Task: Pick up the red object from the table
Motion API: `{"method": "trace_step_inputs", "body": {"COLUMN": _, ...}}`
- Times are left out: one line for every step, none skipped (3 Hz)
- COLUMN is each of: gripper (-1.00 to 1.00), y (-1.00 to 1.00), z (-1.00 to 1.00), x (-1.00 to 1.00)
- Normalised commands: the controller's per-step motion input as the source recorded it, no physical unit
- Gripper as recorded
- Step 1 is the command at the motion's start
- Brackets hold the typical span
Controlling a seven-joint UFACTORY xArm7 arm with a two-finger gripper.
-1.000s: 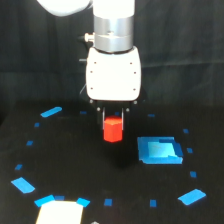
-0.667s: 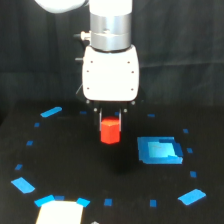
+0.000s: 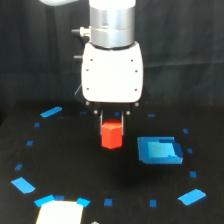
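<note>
While the red object sits between the two dark fingers, they pinch it from both sides, and the gripper hangs right under the big white arm. From how it hangs, the block looks to be off the black surface already, with a dark gap below it, though it is hard to be sure of that. A blue square patch lies just beside the fingers, toward the exterior view's right and a bit lower. Small blue tape marks lie in a ring well away from the fingers on all sides. A pale white thing sits far below the fingers at the bottom edge, and what it is cannot be told. To do this step well, the fingers need to squeeze with the same push the whole way, so the block does not slip or turn. Going straight up and slow looks best, with no jerks. Only the top part of the block is pinched, so a bump or a fast swing might knock it loose. A good lift ends with the block high and steady above the surface.
</note>
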Motion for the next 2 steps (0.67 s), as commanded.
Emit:
{"method": "trace_step_inputs", "body": {"gripper": -0.63, "y": 0.79, "z": -0.1, "x": 0.08}}
{"method": "trace_step_inputs", "body": {"gripper": -1.0, "y": -0.29, "z": -0.52, "x": 0.44}}
